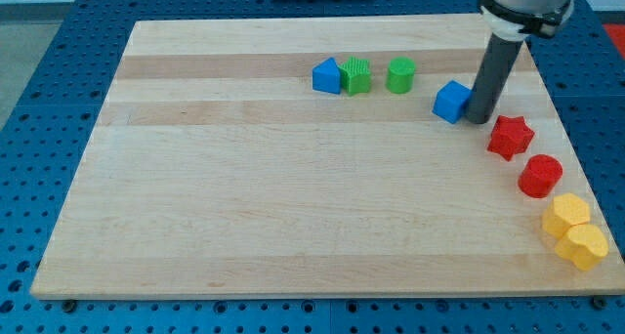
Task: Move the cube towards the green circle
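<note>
Near the surface's (244, 227) upper right, my tip (479, 120), a bare rod with nothing to clamp as an end effector, touches the blue cube's (451, 102) right side. The green circle (400, 75) stands up-left, nearby. An off-centre push risks spinning the cube past it; red star (510, 137) sits close behind.

My tip (478, 118) touches the cube (451, 102) on its right side, near the board's (244, 207) top right. Left of the cube sits the circle (400, 75), then two more blocks (356, 76) (327, 76) side by side. Below and right of my tip, a star (510, 137), a cylinder (540, 175) and two touching blocks (566, 215) (585, 245) run down the right edge.
</note>
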Controlling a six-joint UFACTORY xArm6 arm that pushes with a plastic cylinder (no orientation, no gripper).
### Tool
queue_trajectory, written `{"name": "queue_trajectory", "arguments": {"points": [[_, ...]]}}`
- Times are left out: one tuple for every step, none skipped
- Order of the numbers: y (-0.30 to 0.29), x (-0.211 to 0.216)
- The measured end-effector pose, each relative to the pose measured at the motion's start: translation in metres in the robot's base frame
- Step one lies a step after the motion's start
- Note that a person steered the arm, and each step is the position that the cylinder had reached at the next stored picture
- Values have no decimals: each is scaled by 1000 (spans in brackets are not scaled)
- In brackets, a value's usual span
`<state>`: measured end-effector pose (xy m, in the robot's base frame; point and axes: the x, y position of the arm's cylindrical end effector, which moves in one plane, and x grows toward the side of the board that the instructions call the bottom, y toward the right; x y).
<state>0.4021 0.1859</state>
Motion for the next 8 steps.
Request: {"name": "queue_trajectory", "arguments": {"points": [[-18,0],[-28,0],[-31,0],[-31,2],[-31,0],[-31,-8],[-31,-16],[-31,-23]]}}
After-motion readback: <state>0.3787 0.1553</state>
